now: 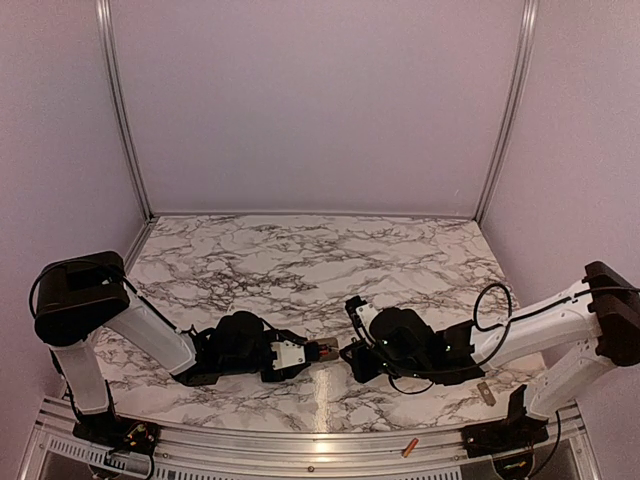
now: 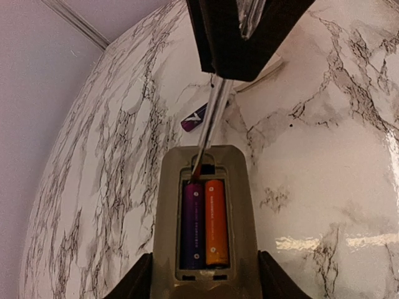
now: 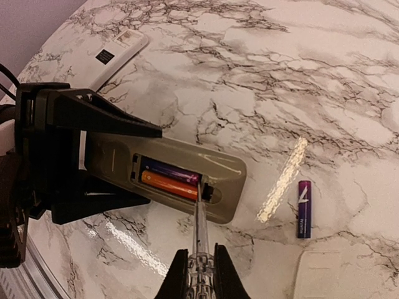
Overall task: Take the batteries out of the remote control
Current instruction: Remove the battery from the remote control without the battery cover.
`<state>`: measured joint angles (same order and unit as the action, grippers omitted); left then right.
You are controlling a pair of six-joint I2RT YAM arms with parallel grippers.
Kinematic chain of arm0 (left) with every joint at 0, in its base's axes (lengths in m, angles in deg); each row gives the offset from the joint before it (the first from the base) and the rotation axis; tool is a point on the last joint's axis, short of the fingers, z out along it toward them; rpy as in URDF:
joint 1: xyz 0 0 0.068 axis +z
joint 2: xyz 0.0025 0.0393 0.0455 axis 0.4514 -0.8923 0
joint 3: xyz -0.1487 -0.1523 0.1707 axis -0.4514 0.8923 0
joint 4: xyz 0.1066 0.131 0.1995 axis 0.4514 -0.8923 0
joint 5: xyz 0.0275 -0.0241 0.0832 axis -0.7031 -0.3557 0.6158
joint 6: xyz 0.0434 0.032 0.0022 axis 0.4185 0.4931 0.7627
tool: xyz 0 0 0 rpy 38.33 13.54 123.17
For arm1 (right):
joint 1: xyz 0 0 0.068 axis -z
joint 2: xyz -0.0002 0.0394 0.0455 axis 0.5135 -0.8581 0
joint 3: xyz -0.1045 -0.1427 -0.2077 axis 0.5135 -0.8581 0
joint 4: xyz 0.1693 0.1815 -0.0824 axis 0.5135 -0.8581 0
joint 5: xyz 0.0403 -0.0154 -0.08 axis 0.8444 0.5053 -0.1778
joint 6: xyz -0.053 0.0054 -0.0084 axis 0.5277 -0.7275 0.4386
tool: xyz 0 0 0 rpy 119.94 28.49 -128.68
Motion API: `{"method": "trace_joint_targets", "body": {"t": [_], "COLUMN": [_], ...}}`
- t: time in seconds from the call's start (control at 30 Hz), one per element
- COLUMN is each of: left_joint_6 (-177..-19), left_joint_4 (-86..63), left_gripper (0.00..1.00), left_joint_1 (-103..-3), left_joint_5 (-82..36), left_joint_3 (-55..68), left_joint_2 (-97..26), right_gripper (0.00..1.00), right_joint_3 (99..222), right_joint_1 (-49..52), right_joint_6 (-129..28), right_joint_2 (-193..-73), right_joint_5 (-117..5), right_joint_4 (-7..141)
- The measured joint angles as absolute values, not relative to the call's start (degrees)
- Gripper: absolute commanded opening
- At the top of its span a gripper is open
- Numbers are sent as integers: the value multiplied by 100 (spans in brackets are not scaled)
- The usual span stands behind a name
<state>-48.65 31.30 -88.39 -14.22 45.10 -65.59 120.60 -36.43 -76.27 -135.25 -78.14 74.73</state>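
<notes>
My left gripper (image 2: 206,277) is shut on the sides of a grey remote control (image 2: 240,187) and holds it with the open battery bay facing up. A dark purple battery (image 2: 193,224) and an orange battery (image 2: 216,221) lie side by side in the bay. My right gripper (image 3: 201,273) is shut on a clear thin tool (image 3: 201,230). The tool's tip touches the end of the bay by the purple cell (image 3: 171,171) and the orange cell (image 3: 167,185). A loose purple battery (image 3: 303,208) lies on the table. Both grippers meet near the table's front middle, left (image 1: 300,353) and right (image 1: 352,352).
A white remote (image 3: 115,53) lies farther back on the marble. A flat white cover piece (image 3: 324,274) lies near the loose battery. An orange battery (image 1: 409,447) rests on the front rail. A small grey piece (image 1: 486,392) lies under the right arm.
</notes>
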Motion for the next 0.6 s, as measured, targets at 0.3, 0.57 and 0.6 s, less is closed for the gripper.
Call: {"method": "trace_joint_targets", "body": {"t": [0.3, 0.57, 0.6], "left_joint_6": [-4880, -4911, -4911], "left_joint_4": [3087, 3126, 3130], "left_gripper": [0, 0, 0], "left_joint_1": [-8833, -8826, -8826], "left_joint_5": [-1381, -1383, -1383], "left_joint_3": [4510, 4561, 4565], "left_joint_2": [-6579, -6579, -6579], "right_gripper": [0, 0, 0], "right_joint_3": [11970, 11793, 11760], "right_joint_1": [-3495, -3329, -3298], "right_joint_6": [-7513, -7469, -7471], "right_joint_2": [-13599, -13591, -13586], "right_joint_5": [-7371, -6977, -6909], "right_joint_4": [7744, 8087, 8146]}}
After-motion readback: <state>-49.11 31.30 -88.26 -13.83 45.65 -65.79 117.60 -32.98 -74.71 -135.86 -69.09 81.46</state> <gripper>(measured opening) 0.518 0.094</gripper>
